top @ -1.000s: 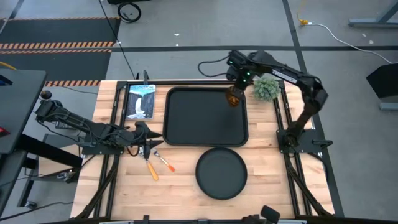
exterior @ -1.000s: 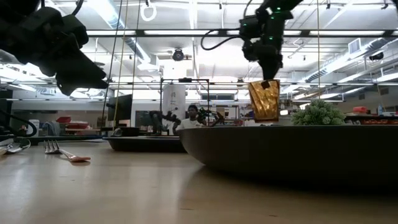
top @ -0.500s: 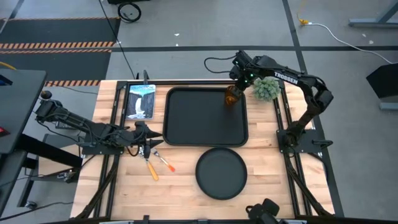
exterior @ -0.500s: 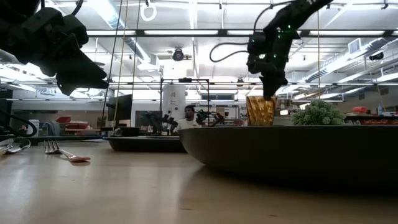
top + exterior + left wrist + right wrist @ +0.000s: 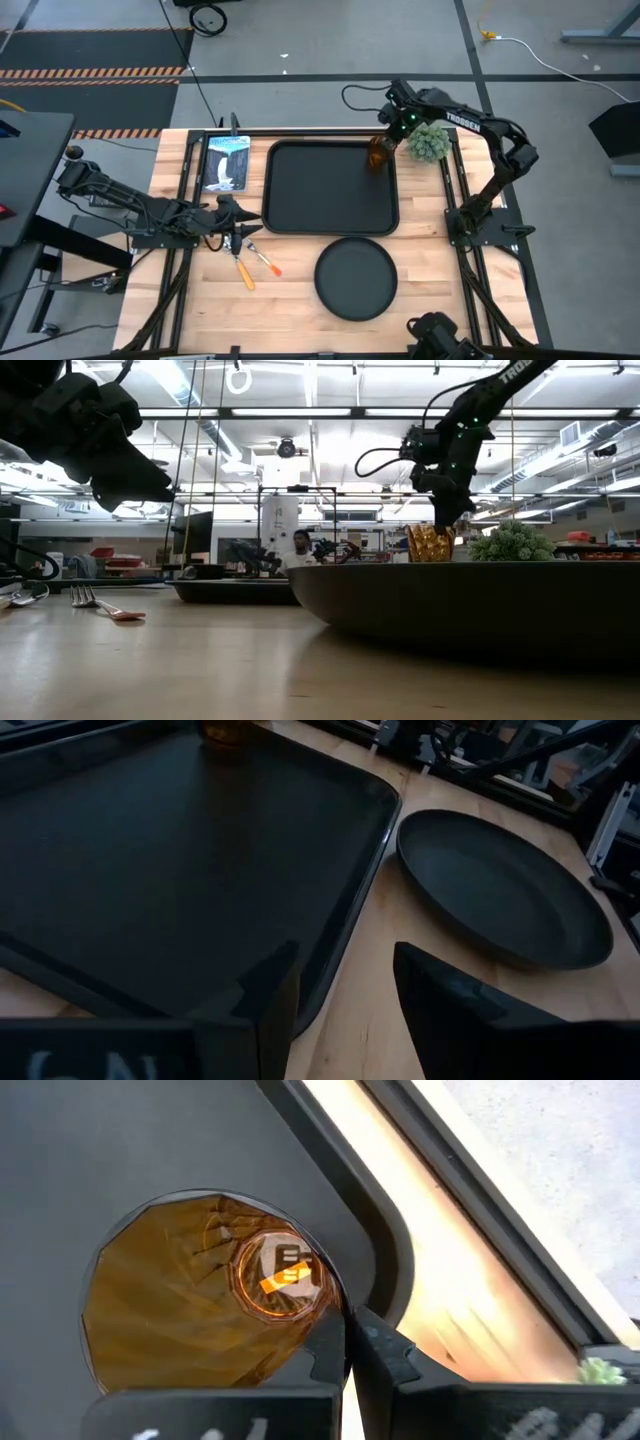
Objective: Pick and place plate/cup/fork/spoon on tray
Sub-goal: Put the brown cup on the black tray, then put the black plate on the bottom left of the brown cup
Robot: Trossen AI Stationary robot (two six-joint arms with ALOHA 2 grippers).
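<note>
The cup (image 5: pixel 377 154) now stands lower than a second ago: in the low view it has come down from hanging in the air until its lower part is hidden behind the plate's rim. From above it sits in the far right corner of the tray (image 5: pixel 320 195), close to the green plant (image 5: pixel 428 143). The right gripper (image 5: pixel 388 141) has followed it down, and its fingers are still closed on the cup's rim. I judge the cup is placed or almost placed, so only the release is missing.

The plate (image 5: pixel 356 278), the fork (image 5: pixel 262 256) and the spoon (image 5: pixel 242 268) lie on the table, not yet moved. The left gripper (image 5: pixel 243 218) waits above the cutlery, fingers apart.
</note>
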